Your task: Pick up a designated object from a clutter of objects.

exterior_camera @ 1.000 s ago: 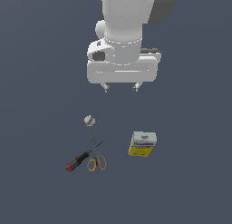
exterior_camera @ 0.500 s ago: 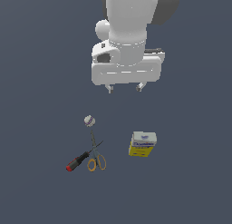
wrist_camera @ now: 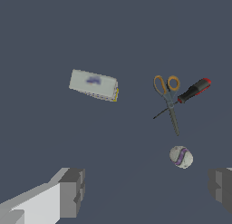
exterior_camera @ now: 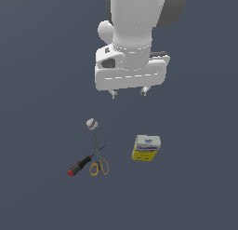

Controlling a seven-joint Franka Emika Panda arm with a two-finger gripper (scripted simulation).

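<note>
I see one carton lying on the dark floor, alone, well apart from the other items. In the exterior view its long axis runs almost left-to-right across the picture, a little tilted; the white-grey face with blue lettering points up and the yellow face points toward the camera. In the wrist view I see mostly its pale top face.

I take the carton as landmark. To the exterior view's left of it I count one ball, one pair of scissors and one screwdriver. The scissors are nearest to the carton, the screwdriver touches or crosses their blades, and the ball lies just past the blade tips.

My gripper hangs high above the carton, touching nothing. Its fingers stand wide apart and hold nothing.
</note>
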